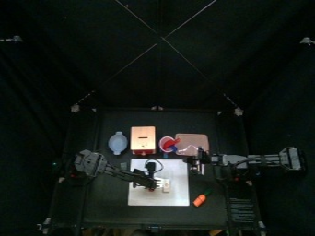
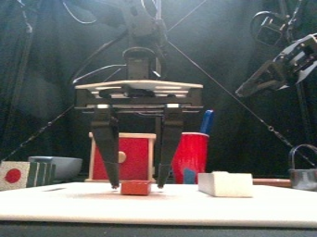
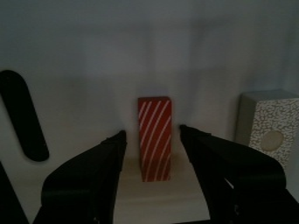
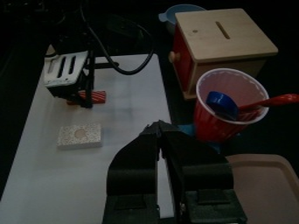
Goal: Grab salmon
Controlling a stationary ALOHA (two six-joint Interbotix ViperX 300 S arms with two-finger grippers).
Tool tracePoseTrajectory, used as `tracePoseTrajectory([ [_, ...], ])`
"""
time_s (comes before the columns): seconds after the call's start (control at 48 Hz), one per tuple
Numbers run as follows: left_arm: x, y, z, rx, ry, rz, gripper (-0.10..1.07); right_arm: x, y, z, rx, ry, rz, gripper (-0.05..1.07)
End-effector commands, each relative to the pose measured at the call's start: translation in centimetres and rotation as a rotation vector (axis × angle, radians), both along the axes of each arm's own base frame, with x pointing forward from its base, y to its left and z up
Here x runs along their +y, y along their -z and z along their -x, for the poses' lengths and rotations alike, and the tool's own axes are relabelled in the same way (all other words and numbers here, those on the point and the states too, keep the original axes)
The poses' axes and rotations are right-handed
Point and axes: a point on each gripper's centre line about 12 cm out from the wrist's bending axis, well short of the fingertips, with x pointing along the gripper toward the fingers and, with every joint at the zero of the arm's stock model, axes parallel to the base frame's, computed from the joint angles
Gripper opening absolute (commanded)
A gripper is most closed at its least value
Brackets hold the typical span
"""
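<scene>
Table [image 1: 197, 171] white mat carries salmon and white block. Left gripper [image 3: 149, 150] lowered, jaws parted, straddling salmon [image 3: 156, 136] near mat centre, not clamped. Right gripper [image 4: 162, 144] idle at 3 o'clock, jaws closed, empty. Remaining: close, lift.

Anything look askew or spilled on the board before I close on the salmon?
Nothing stands out. The salmon lies flat between the open left gripper jaws; the white block sits apart, and the red cup stands upright.
</scene>
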Motion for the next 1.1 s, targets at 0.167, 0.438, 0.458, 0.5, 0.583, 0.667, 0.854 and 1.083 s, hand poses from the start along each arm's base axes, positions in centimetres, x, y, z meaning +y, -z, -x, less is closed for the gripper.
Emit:
tracePoseTrajectory([
  [0.167, -0.82, -1.00, -0.47, -0.025, -0.003, 0.023, 0.86, -0.18, -0.34, -0.02, -0.009, 0.009, -0.002, 0.06],
  [0.438, -0.72, -0.81, -0.54, -0.020, -0.001, 0.017, 0.86, -0.15, -0.08, 0.07, 0.013, 0.008, -0.004, 0.06],
  [0.458, -0.61, -0.88, -0.55, -0.020, -0.001, 0.015, 0.86, -0.14, -0.01, 0.10, 0.016, 0.008, -0.004, 0.06],
  [0.5, -0.50, -0.86, -0.58, -0.018, 0.000, 0.010, 0.86, -0.18, -0.03, 0.07, 0.016, 0.010, -0.004, 0.06],
  [0.583, -0.40, -0.86, -0.61, -0.019, 0.000, 0.007, 0.86, -0.18, 0.03, 0.09, 0.018, 0.010, -0.004, 0.06],
  [0.667, -0.28, -0.91, -0.68, -0.022, 0.001, 0.002, 0.86, -0.18, 0.01, 0.12, 0.018, 0.010, -0.004, 0.06],
  [0.854, -0.25, -0.93, -0.77, -0.024, 0.004, -0.001, 0.86, -0.21, 0.07, 0.15, 0.020, 0.012, -0.005, 0.06],
  [1.083, -0.33, -1.19, -1.06, -0.035, 0.005, 0.001, 0.80, -0.26, 0.38, 0.29, 0.029, 0.015, -0.006, 0.06],
])
